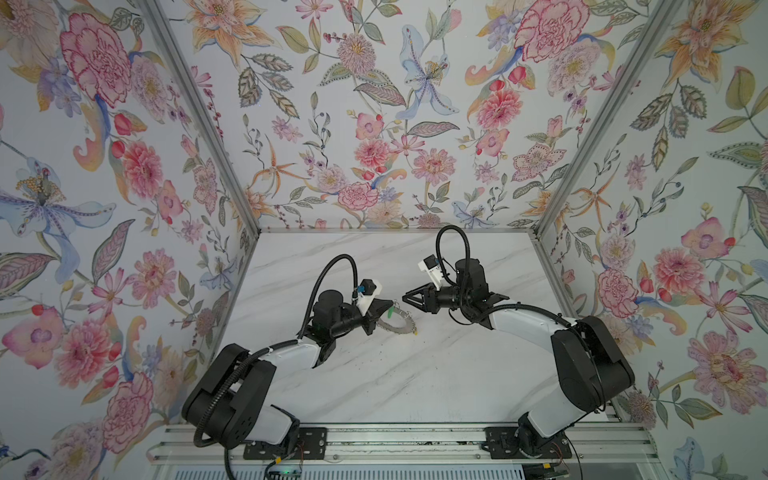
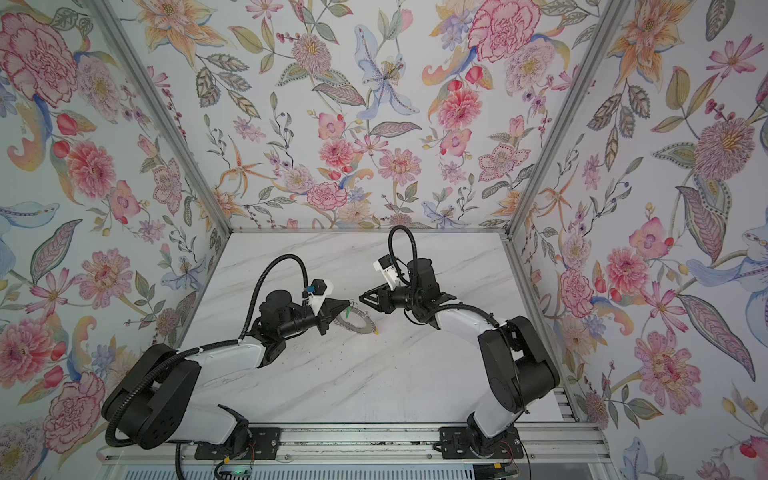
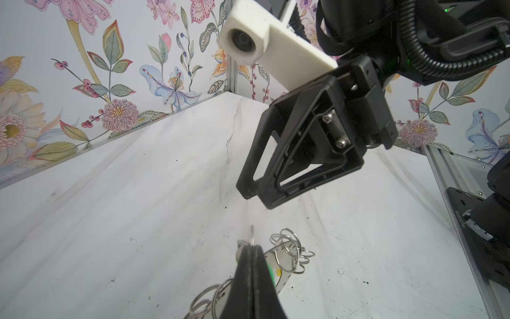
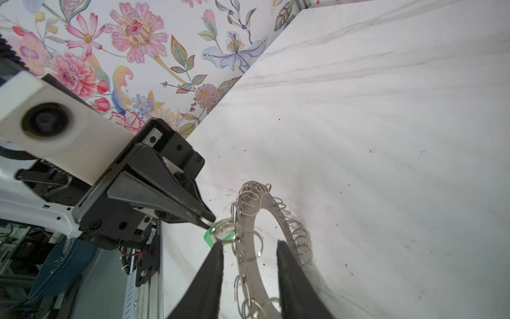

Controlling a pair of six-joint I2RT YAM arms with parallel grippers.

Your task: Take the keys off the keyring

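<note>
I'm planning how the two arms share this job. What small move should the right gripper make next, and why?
Probably close the right gripper on the flat band of the keyring. Its jaws stand open with the band between them in the right wrist view, while the left gripper is shut on the green-tagged key. Bracing the ring should let that key be pulled off its loop.

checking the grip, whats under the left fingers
The green tag pokes out from under the left fingers, looped to the keyring. The right wrist view shows them pinching its key. The ring's part beneath them is covered in both top views.
</note>
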